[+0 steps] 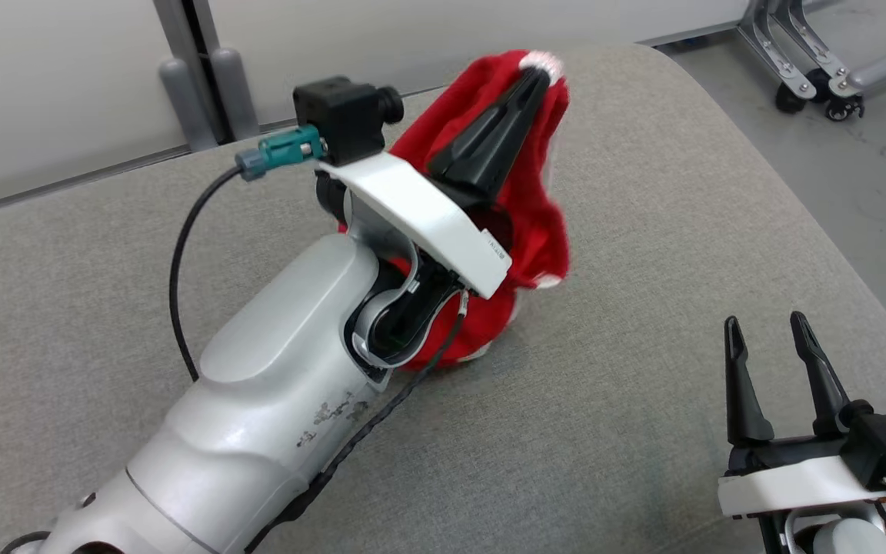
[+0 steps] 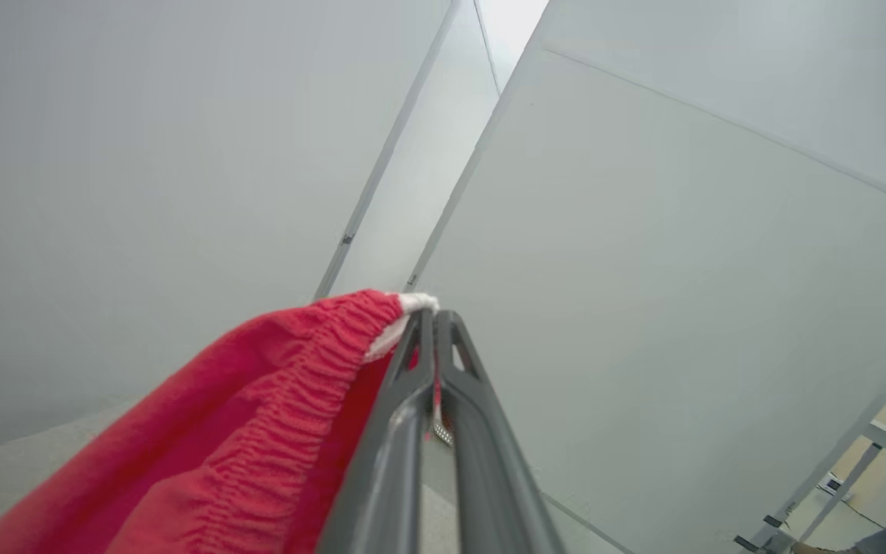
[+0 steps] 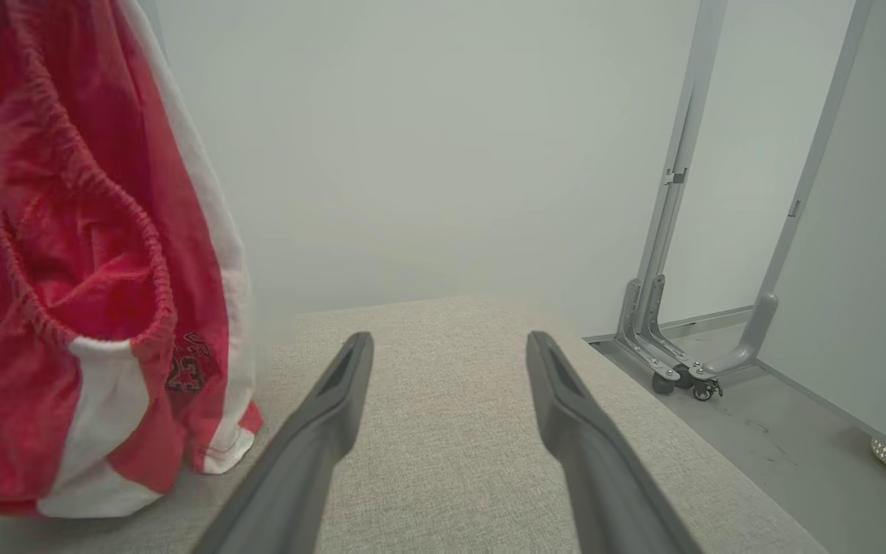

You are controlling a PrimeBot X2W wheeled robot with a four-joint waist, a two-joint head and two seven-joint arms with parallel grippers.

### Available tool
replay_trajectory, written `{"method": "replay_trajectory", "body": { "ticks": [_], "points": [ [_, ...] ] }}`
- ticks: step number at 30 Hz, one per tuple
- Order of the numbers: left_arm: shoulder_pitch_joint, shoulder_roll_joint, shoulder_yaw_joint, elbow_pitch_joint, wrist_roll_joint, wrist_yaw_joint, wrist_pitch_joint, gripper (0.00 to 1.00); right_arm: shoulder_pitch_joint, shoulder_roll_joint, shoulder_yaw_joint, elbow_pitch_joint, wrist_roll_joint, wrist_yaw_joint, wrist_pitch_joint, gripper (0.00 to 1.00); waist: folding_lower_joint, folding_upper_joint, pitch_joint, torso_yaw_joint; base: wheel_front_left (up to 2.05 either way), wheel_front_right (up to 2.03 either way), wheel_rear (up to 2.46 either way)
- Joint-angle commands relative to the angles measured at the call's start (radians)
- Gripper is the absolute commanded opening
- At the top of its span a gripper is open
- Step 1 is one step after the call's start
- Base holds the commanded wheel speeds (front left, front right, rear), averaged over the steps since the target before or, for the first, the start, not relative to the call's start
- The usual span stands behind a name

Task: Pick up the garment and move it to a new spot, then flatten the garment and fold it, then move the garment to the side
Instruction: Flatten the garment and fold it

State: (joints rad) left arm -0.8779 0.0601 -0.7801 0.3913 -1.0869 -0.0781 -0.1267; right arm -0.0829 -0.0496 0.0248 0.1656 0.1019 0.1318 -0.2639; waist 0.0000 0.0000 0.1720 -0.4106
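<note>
The garment point(image 1: 516, 223) is a pair of red shorts with white side stripes and an elastic waistband. It hangs bunched from my left gripper point(image 1: 541, 71), which is shut on the white edge at its top; the lower folds rest on the grey cushion point(image 1: 643, 369). Along my left fingers, the red waistband point(image 2: 289, 415) drapes down to the left of my left gripper point(image 2: 431, 312). My right gripper point(image 1: 766, 323) stands open and holds nothing, low at the front right. Seen from that wrist, the garment point(image 3: 81, 292) hangs to the left of my right gripper point(image 3: 451, 342).
The grey cushion's rounded right edge point(image 1: 835, 254) drops to a grey floor. A metal frame on castors point(image 1: 827, 77) stands at the far right on that floor. Pale wall panels point(image 1: 66, 69) rise behind the cushion.
</note>
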Motion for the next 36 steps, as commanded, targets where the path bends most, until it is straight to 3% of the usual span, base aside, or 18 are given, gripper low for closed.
{"method": "replay_trajectory", "body": {
  "ticks": [1, 5, 11, 14, 19, 23, 28, 33, 36],
  "points": [
    [-0.007, 0.014, 0.007, -0.017, -0.008, -0.001, 0.002, 0.00, 0.007, -0.002, -0.001, 0.000, -0.010, -0.002, -0.001, 1.00, 0.0000, 0.0000, -0.026, 0.027, 0.00, 0.00, 0.00],
    [0.097, 0.067, 0.041, -0.157, -0.096, 0.031, 0.056, 0.00, 0.013, -0.003, -0.026, -0.006, -0.029, -0.002, -0.001, 1.00, 0.0000, 0.0000, -0.062, 0.090, 0.00, 0.00, 0.00],
    [0.386, 0.223, 0.058, -0.322, -0.184, 0.110, 0.085, 0.00, 0.034, -0.003, -0.072, -0.023, -0.062, -0.002, -0.001, 1.00, 0.0000, 0.0000, -0.061, 0.227, 0.00, 0.00, 0.00],
    [0.508, 0.306, 0.066, -0.353, -0.171, 0.145, 0.054, 0.00, 0.068, -0.026, -0.042, -0.005, -0.029, -0.002, -0.001, 1.00, 0.0000, 0.0000, -0.064, 0.297, 0.00, 0.00, 0.00],
    [0.607, 0.385, 0.064, -0.339, -0.126, 0.168, 0.005, 0.00, 0.123, -0.112, 0.009, 0.031, 0.035, -0.002, -0.001, 1.00, 0.0000, 0.0000, -0.062, 0.392, 0.00, 0.00, 0.00],
    [0.627, 0.398, 0.066, -0.296, -0.107, 0.168, -0.027, 0.00, 0.115, -0.171, 0.057, 0.084, 0.083, -0.002, -0.001, 1.00, 0.0000, 0.0000, -0.064, 0.425, 0.00, 0.00, 0.00],
    [0.613, 0.383, 0.060, -0.244, -0.096, 0.150, -0.043, 0.00, 0.068, -0.247, 0.227, 0.160, 0.122, -0.002, -0.001, 1.00, 0.0000, 0.0000, -0.066, 0.451, 0.00, 0.00, 0.00],
    [0.598, 0.367, 0.054, -0.209, -0.091, 0.138, -0.051, 0.00, 0.022, -0.296, 0.385, 0.207, 0.178, -0.002, -0.001, 1.00, 0.0000, 0.0000, -0.060, 0.464, 0.00, 0.00, 0.00],
    [0.586, 0.358, 0.052, -0.195, -0.087, 0.132, -0.054, 0.00, -0.002, -0.307, 0.423, 0.228, 0.200, -0.002, -0.001, 1.00, 0.0000, 0.0000, -0.050, 0.469, 0.00, 0.00, 0.00]
  ]
}}
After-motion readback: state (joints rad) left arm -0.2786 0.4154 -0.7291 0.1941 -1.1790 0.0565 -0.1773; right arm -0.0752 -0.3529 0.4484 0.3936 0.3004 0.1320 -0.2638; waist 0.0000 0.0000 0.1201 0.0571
